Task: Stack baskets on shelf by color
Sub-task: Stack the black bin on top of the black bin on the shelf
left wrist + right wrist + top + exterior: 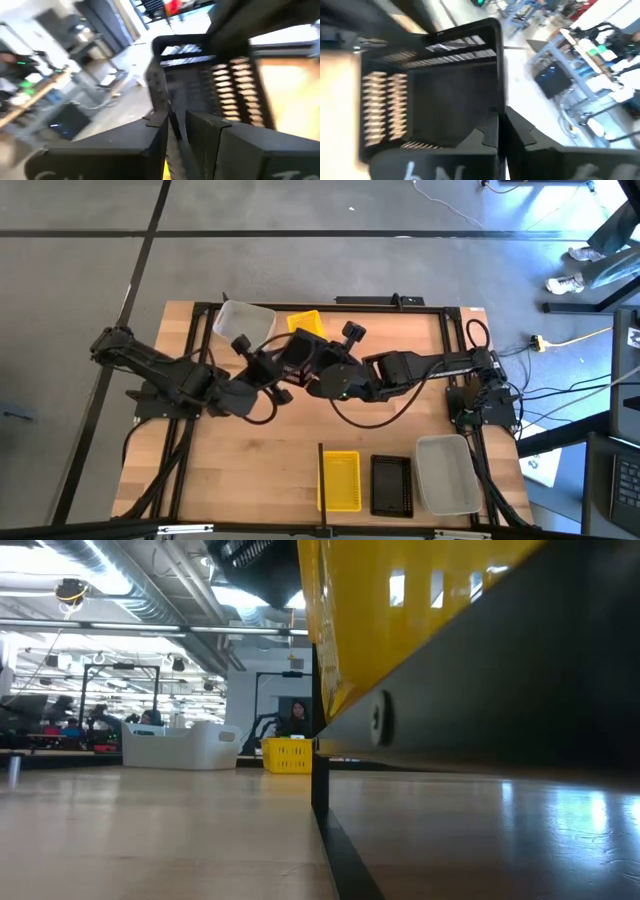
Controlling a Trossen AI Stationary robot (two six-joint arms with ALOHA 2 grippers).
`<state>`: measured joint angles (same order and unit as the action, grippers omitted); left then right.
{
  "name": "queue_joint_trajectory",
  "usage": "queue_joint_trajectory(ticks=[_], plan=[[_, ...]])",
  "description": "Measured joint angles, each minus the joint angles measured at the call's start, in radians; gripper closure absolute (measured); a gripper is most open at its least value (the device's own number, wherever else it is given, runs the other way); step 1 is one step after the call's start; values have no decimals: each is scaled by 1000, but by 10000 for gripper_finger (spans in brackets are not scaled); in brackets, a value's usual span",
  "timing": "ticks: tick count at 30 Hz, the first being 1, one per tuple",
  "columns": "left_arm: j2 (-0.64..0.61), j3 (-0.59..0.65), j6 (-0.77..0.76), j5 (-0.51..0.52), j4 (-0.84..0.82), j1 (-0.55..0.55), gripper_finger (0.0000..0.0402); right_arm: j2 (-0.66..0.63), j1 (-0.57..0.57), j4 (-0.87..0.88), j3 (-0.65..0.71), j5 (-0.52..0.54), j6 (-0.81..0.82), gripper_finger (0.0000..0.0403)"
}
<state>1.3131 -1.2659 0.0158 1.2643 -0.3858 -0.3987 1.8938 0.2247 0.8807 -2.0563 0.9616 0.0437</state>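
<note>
— What do we have around the black basket (298, 352)?

— It hangs above the tabletop (260, 450) near the far edge, both arms crowding it. Just beside it a yellow basket (306, 322) and a translucent basket (244, 321) stand at that edge.

— Grips?

— Our right gripper (501, 131) is clenched on the black basket's wall; whether the left gripper (177, 131) grips or has released, we cannot tell.

— Near edge?

— Three baskets, long axes front to back, beside the dark divider (320, 477).
</note>
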Motion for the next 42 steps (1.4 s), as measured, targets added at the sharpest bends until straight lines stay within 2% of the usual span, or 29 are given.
queue_joint_trajectory(ticks=[3,7,11,16,20,22,34,42], plan=[[-6,0,-56,-61,2,-17,346,0,1,29,0,46,-6,401],[-5,0,-74,-86,-4,-45,346,0,-1,53,0,81,-31,401],[-5,0,-75,-84,-7,-71,346,-1,-1,161,-31,62,-10,401],[-8,0,-54,-78,-10,-114,346,-2,9,387,-138,57,133,401],[-13,0,-28,-29,-18,-145,346,-3,27,601,-237,47,283,401],[-12,0,-29,-5,-30,-154,346,-3,38,698,-283,1,360,401],[-19,0,-39,0,-102,-143,346,-119,129,690,-279,-451,394,401],[-54,0,-45,-40,-100,-122,347,-220,214,690,-279,-672,511,402]])
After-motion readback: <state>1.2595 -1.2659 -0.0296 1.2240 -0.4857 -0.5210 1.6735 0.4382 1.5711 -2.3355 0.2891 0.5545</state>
